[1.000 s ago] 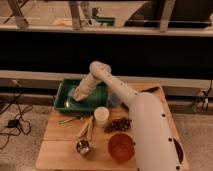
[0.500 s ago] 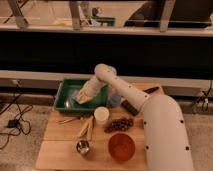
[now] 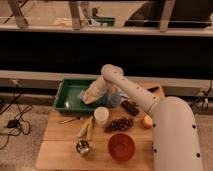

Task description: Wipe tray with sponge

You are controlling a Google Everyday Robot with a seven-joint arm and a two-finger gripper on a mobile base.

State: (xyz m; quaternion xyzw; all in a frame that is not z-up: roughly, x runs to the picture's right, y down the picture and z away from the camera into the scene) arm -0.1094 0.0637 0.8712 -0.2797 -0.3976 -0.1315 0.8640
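The green tray (image 3: 67,95) lies at the table's back left corner. My gripper (image 3: 87,98) reaches down over its right half, with the white arm coming in from the right. The pale blue sponge (image 3: 81,93) shows at the tip of the cream-yellow fingers (image 3: 91,96), held there above the tray floor. The left half of the tray floor is bare.
A blue-grey cup (image 3: 114,100) stands just right of the tray under the arm. In front are a white cup (image 3: 101,115), grapes (image 3: 119,124), an orange-red bowl (image 3: 121,146), a metal cup (image 3: 83,147), yellow produce (image 3: 87,128) and a dark object (image 3: 131,107).
The gripper has moved to the right above the tray floor with the sponge, from the tray's middle toward its right side.
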